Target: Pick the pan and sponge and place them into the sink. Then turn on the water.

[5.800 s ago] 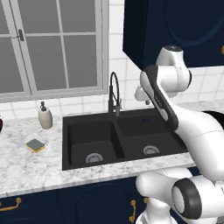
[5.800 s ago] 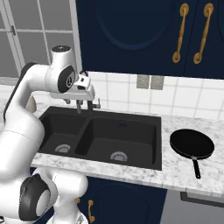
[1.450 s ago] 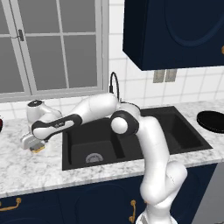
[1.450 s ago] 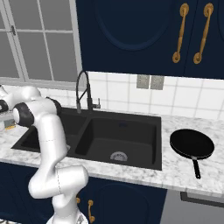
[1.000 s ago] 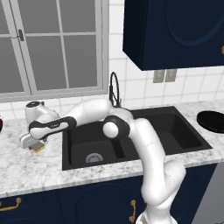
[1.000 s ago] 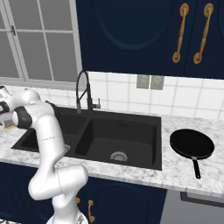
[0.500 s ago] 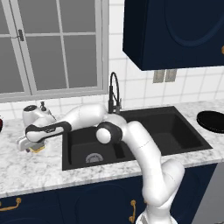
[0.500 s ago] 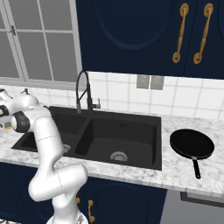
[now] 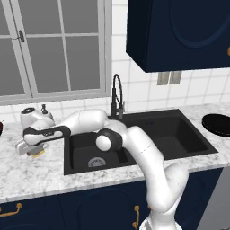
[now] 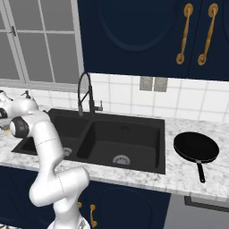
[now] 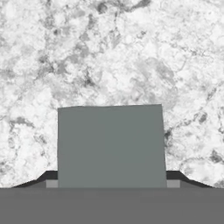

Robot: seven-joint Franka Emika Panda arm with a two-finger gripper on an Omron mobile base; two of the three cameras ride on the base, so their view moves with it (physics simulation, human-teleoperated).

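Jaws straddle the sponge (image 11: 111, 146) at six o'clock, grip unclear; it looks light, squashy — pinch its long sides.

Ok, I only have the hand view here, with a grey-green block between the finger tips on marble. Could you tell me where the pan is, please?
Observer: The pan lies on the counter to the right of the sink, with its handle toward the front edge.
Operator: Thank you. And which side of the sink am I working on?
Observer: The gripper is low over the counter left of the sink, at the sponge.
Operator: Is anything standing close by?
Observer: A soap dispenser stands further back on the counter, behind the gripper.
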